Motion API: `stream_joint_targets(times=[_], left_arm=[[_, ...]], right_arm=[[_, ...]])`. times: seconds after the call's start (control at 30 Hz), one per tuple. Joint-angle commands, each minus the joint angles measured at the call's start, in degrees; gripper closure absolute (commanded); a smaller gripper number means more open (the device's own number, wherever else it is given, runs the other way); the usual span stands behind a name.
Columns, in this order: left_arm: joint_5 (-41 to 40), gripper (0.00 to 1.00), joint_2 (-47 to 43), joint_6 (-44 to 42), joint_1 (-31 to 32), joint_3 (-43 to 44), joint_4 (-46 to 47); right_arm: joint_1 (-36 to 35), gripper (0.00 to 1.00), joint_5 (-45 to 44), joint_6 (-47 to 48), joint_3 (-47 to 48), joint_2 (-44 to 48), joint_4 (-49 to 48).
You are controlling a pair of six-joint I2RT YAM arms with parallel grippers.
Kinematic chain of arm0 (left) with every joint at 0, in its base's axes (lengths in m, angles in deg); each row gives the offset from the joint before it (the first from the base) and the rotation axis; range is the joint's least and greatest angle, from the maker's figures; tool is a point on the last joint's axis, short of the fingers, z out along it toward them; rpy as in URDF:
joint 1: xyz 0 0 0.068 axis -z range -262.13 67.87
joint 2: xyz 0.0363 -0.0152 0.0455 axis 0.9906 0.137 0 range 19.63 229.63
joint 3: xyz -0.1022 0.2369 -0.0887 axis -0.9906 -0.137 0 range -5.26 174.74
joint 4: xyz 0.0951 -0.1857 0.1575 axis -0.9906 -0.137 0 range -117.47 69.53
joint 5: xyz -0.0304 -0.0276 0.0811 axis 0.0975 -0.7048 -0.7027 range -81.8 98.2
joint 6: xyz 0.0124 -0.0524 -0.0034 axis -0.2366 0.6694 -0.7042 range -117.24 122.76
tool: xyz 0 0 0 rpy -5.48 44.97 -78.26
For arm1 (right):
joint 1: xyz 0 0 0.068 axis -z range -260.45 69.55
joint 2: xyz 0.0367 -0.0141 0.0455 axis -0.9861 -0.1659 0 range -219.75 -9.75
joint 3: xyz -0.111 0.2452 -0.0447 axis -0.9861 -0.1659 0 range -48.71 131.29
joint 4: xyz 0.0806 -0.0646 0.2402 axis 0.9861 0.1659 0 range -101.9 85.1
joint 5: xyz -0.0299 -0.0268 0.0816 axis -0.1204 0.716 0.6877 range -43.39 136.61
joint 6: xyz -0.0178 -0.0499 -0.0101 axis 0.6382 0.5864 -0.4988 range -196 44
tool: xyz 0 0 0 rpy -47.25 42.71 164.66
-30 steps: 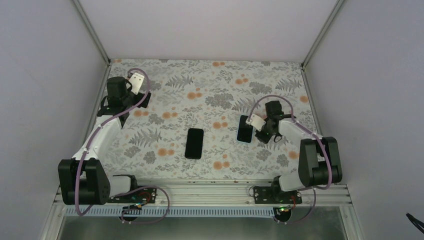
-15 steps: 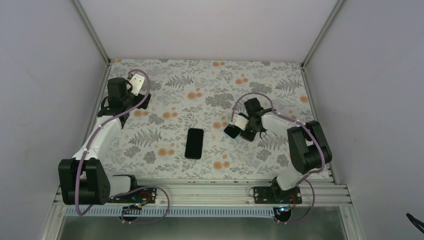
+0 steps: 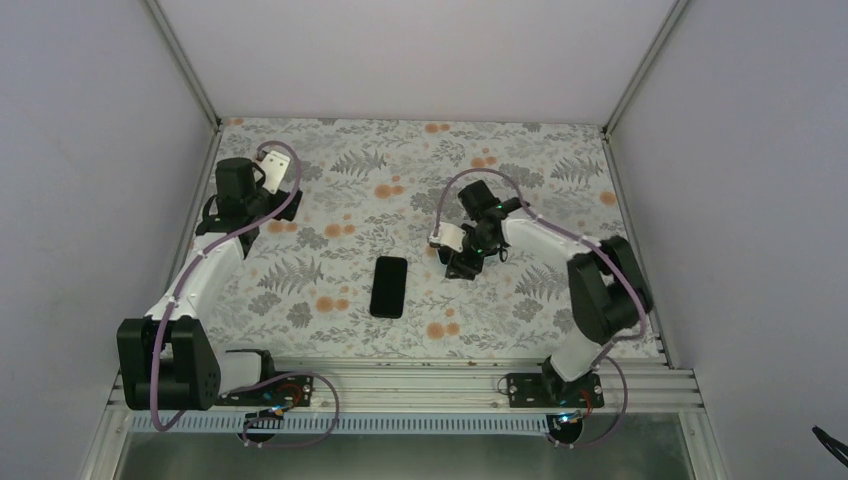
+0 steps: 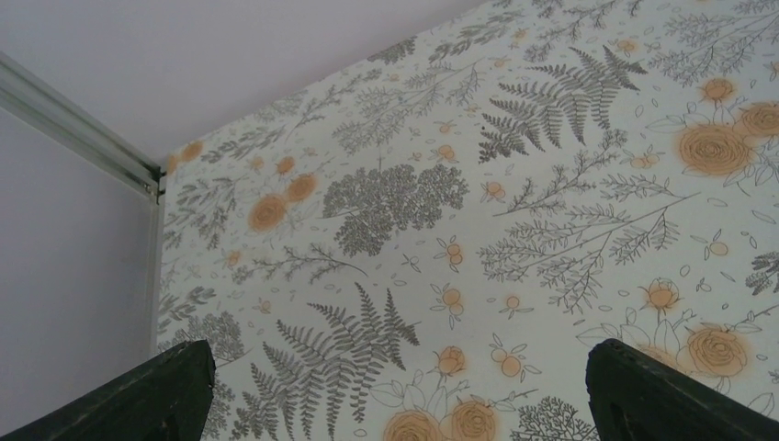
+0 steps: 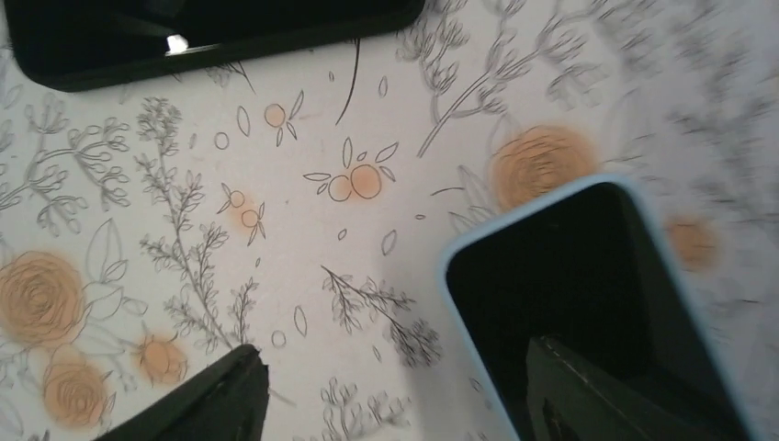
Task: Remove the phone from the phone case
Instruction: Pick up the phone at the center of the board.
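A bare black phone (image 3: 388,286) lies flat near the middle of the table; its lower edge runs along the top of the right wrist view (image 5: 211,37). The phone case (image 5: 588,276), black inside with a light blue rim, sits apart from the phone, to its right. My right gripper (image 5: 404,395) is open just above the mat. One finger (image 5: 634,395) lies over the case's inside, and the case's rim runs between the jaws. From above, the right gripper (image 3: 462,258) covers most of the case. My left gripper (image 4: 404,404) hangs open and empty at the far left (image 3: 272,165).
The floral mat (image 3: 330,220) covers the whole table. White walls and aluminium posts (image 3: 185,60) close it in on three sides. The arm bases and rail (image 3: 420,385) run along the near edge.
My right arm swung left across the table with the case, ending close to the phone. Its jaws then opened from shut. The left arm and the phone stayed still.
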Motion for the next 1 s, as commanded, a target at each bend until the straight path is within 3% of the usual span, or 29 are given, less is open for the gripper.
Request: stream_joint_targets(times=[0.0,0.1,0.17,0.27,0.37,0.47,0.63,0.97], left_arm=[[0.7,0.00,-1.5,-0.7,-0.2,-1.9,0.7],[1.4,0.00,-1.7,-0.4,-0.1,-2.2,1.0],[-0.6,0.00,-1.8,0.6,-0.2,-2.3,2.0],[-3.0,0.00,-1.8,0.9,-0.1,-2.3,2.9],[-3.3,0.00,-2.2,0.8,-0.2,-2.7,3.1],[-3.3,0.00,-2.6,0.8,-0.2,-3.3,3.4],[-3.9,0.00,-2.6,0.4,-0.2,-4.4,4.0],[-3.9,0.00,-1.7,0.3,-0.2,-4.9,4.8]], right_arm=[[2.1,0.28,-1.1,8.1,0.8,7.5,4.0],[5.7,0.16,-0.8,19.4,-1.2,8.9,4.8],[7.4,0.11,-3.3,22.0,-1.6,8.6,1.3],[10.7,0.00,-0.5,28.7,4.1,3.9,5.7],[13.2,0.00,3.1,36.9,9.1,-1.2,9.4],[13.4,0.00,2.1,39.1,11.4,-4.4,8.8],[13.5,0.00,-0.4,39.9,17.1,-11.4,12.7],[13.6,0.00,1.1,40.4,21.8,-16.5,16.2]])
